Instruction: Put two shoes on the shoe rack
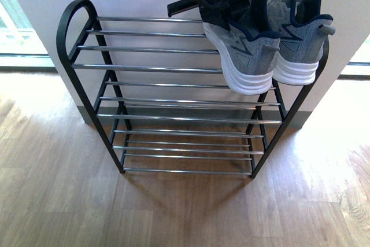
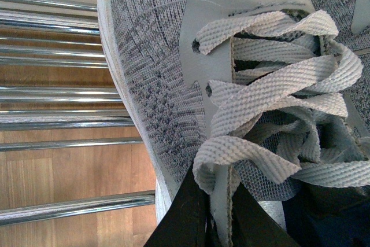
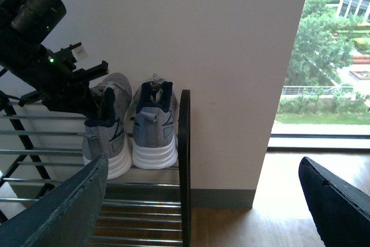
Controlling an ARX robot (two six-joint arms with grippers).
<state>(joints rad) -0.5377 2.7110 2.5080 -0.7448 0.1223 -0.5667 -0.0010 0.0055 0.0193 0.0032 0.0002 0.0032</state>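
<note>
Your left gripper [image 2: 222,224] clamps the soft tongue of the shoe [image 1: 245,50]; right gripper [image 3: 201,169] spread apart. The knit likely flexes, so take the stiffer collar or sole

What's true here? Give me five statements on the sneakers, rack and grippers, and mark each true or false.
1. The left sneaker and right sneaker both sit on the shoe rack's top tier. True.
2. Slides fill a lower tier. False: no shoe shows on the lower tiers.
3. The right gripper clamps a sneaker. False: it is open, holding nothing, apart from the rack.
4. The left gripper has its fingers either side of the left sneaker's tongue. True.
5. The sneakers' heels face the wall. False: the heels face the front camera, toes toward the wall.
</note>
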